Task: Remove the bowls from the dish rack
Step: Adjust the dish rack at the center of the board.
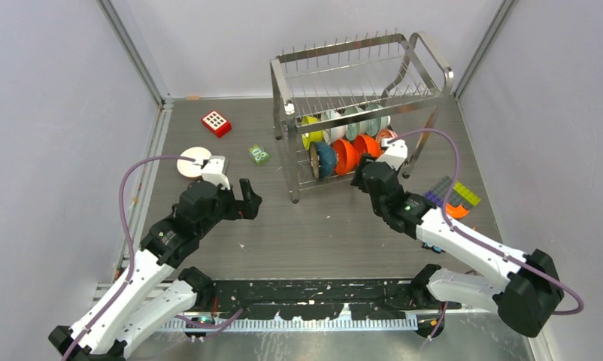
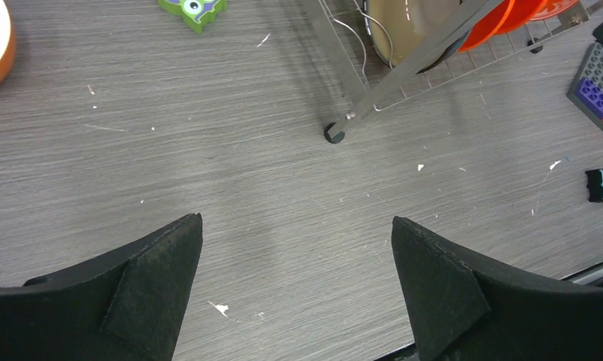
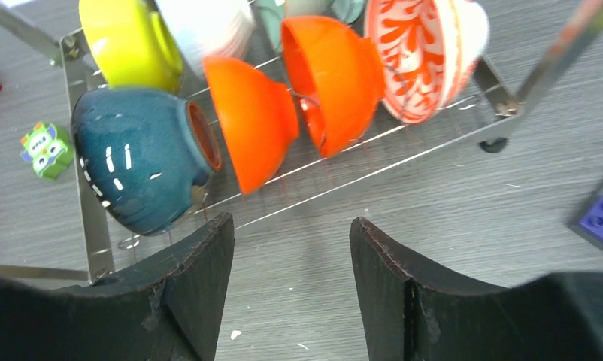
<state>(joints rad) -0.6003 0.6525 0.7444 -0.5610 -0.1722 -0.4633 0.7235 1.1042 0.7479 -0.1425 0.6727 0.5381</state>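
Right wrist shows orange bowl just beyond right pincer

The dish rack stands at the far middle of the counter. The bowls sit on edge in its lower tier, in two rows. My right end effector is just in front of the rack's near right side, facing the front row, and the flat bricks lie to its right. My left end effector is over the counter, left of the rack's near-left leg. A lone bowl lies on the counter beyond my left arm. The square block lies farther back, and a small toy figure lies between that bowl and the rack.
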